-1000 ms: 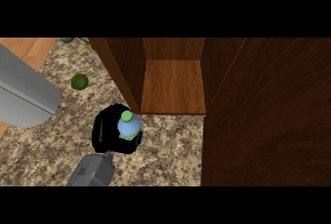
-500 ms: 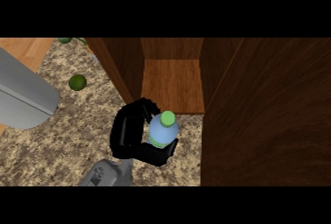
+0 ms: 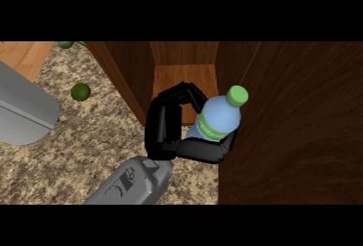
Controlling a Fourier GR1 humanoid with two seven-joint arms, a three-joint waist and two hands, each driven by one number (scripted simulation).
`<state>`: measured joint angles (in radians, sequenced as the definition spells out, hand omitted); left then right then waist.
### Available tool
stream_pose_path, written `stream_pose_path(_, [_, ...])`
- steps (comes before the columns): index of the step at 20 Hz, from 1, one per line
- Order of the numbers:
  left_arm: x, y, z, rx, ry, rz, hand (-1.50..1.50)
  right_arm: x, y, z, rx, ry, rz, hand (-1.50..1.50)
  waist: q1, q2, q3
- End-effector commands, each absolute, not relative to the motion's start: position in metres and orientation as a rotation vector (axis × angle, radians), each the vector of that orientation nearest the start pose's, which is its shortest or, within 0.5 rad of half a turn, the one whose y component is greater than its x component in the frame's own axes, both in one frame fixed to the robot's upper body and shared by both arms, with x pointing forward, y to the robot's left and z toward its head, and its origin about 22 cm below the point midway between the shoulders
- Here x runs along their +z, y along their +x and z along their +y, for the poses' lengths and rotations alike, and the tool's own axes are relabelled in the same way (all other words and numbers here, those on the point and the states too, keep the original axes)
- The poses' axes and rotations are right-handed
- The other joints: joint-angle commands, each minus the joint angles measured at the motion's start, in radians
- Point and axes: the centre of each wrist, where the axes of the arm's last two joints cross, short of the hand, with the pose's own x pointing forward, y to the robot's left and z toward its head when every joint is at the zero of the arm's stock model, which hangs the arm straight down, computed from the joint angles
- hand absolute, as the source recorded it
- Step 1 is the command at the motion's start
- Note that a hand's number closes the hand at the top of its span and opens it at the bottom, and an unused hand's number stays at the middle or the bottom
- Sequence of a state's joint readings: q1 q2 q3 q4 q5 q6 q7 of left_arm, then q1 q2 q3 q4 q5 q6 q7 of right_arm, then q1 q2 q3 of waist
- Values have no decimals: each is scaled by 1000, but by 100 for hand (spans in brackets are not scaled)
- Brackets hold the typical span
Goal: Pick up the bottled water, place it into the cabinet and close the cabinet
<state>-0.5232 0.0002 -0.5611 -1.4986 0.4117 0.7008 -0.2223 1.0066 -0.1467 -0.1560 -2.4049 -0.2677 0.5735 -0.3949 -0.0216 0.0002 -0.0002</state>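
The bottled water [image 3: 216, 120] is a clear blue bottle with a green label and a green cap [image 3: 237, 95]. My left hand [image 3: 164, 129] is shut on it from its left side, fingers behind and thumb in front. The bottle hangs tilted, cap up and to the right, just in front of the open wooden cabinet [image 3: 174, 77]. Its right side is close against the dark wooden panel [image 3: 297, 134], which looks like the cabinet's open door. The lighter shelf shows behind my fingers. My right hand is out of sight.
A speckled stone counter [image 3: 71, 163] runs below and to the left. A small round green fruit [image 3: 81, 91] lies on it, and another green thing [image 3: 65, 44] sits at the top left. A large grey rounded object [image 3: 21, 110] fills the left edge.
My left hand has raised the bottle and carried it right and forward, from over the counter to the cabinet opening beside the dark panel. The bottle now tilts more to the right.
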Motion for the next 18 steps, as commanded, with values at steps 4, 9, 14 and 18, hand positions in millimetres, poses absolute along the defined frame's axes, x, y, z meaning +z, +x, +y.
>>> stream_pose_path(4, [125,307,33,169,-192,-1933,150,135,14,-288,223,126,-1916,-150,3,-1,0])
stream_pose_path(9, [104,327,24,142,-128,-1902,150,138,19,-300,230,157,-1933,-150,-10,5,-1])
stream_pose_path(14, [112,351,25,91,-88,-1904,150,136,20,-301,228,150,-1914,-150,3,4,-1])
stream_pose_path(18, [88,349,25,60,-35,-1917,150,132,32,-307,223,148,-1927,-150,1,6,-1])
